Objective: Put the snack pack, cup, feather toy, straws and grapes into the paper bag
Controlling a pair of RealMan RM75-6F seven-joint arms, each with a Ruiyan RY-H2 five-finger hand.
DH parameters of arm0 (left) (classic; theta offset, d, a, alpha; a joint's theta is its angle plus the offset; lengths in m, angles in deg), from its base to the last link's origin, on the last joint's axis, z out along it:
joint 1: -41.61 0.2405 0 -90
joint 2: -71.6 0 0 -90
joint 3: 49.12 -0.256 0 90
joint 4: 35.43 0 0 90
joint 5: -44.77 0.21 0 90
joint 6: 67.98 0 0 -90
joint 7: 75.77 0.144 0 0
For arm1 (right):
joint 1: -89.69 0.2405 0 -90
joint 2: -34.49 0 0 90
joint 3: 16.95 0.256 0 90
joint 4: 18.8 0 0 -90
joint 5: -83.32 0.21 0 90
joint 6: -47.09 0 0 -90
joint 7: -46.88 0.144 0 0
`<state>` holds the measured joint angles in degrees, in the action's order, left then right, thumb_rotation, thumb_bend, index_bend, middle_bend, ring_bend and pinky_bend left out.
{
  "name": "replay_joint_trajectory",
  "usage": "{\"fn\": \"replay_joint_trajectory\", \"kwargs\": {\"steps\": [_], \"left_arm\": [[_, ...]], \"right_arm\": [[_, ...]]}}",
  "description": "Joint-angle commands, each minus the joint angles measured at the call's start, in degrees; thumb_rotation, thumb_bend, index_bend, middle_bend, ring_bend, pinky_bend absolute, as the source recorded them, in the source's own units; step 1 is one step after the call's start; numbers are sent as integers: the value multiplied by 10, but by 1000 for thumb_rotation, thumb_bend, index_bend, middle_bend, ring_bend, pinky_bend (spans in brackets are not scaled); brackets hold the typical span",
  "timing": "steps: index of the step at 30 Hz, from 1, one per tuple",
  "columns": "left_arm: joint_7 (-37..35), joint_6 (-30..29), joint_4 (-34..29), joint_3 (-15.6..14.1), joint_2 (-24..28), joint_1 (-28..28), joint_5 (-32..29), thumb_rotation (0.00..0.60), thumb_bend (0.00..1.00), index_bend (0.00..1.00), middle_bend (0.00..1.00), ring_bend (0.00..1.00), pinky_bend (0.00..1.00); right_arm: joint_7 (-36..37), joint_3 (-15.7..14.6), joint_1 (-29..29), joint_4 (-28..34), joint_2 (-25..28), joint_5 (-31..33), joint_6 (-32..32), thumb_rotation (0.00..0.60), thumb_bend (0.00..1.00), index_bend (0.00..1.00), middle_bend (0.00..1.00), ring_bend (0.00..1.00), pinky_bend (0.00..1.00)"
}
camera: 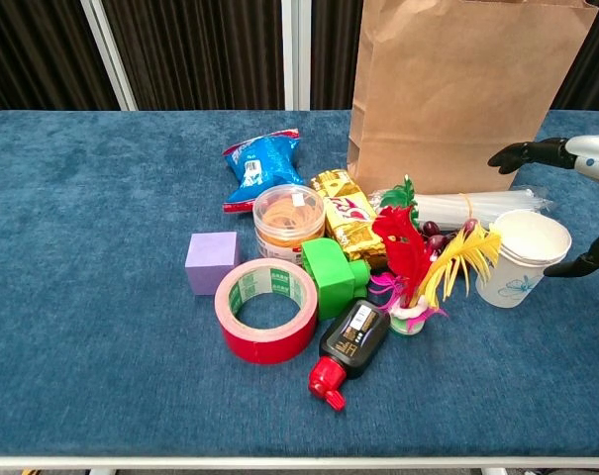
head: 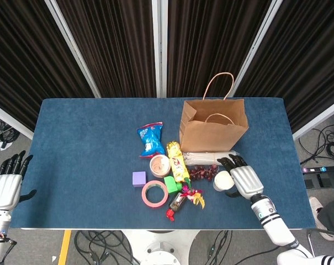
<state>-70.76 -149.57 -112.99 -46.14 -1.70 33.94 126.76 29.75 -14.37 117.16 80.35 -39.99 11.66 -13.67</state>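
Reaching in beside the cup [head: 223, 180], the right hand [head: 241, 178] has its fingers spread to either side of the rim and holds nothing; no contact with the cup is evident. The left hand [head: 3, 187] hangs off the near left corner of the desk [head: 84, 160], fingers apart and empty, well away from everything.

Progress, as far as can be judged: none of the five items has been packed. The blue snack pack [head: 150, 138] lies left of the paper bag [head: 213, 126]. The straws [head: 211, 158] lie in a bundle along the bag's front base. The grapes [head: 202, 172] sit just in front of the straws, between the yellow packet [head: 178, 161] and the cup. The feather toy [camera: 418, 262] stands beside the cup on its near left. All five remain to be moved, and the cup looks to be the first candidate.

Containers: the paper bag stands upright and open at the far side of the cluster, handles up; the part of its interior that shows holds nothing. The cup stands upright, and appears empty. A small clear tub [camera: 288, 221] beside the yellow packet holds what look like rubber bands.
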Motion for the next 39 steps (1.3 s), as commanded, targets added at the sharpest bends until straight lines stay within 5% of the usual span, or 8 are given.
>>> {"fn": "replay_joint_trajectory", "kwargs": {"steps": [1,9,29,39], "left_arm": [[-1,1,1,1,0,-1,0,600,3,148,66,14,130],[-6,2,3,2,-1,-1,0,600,3,148,66,14,130],[-15,5,18,1,-9,0,0,600,3,148,66,14,130],[-18,3,17,1,-8,1,1,600,3,149,66,14,130]], "right_arm": [[-15,2,8,-3,-8,14,12,600,0,100,152,39,101],[-36,4,15,-10,-24,44,25,600,0,105,176,78,165],[-62,7,14,-16,-43,64,8,600,161,452,320,248,482],[-72,11,12,1,-28,58,-9,600,183,499,350,287,507]]}}
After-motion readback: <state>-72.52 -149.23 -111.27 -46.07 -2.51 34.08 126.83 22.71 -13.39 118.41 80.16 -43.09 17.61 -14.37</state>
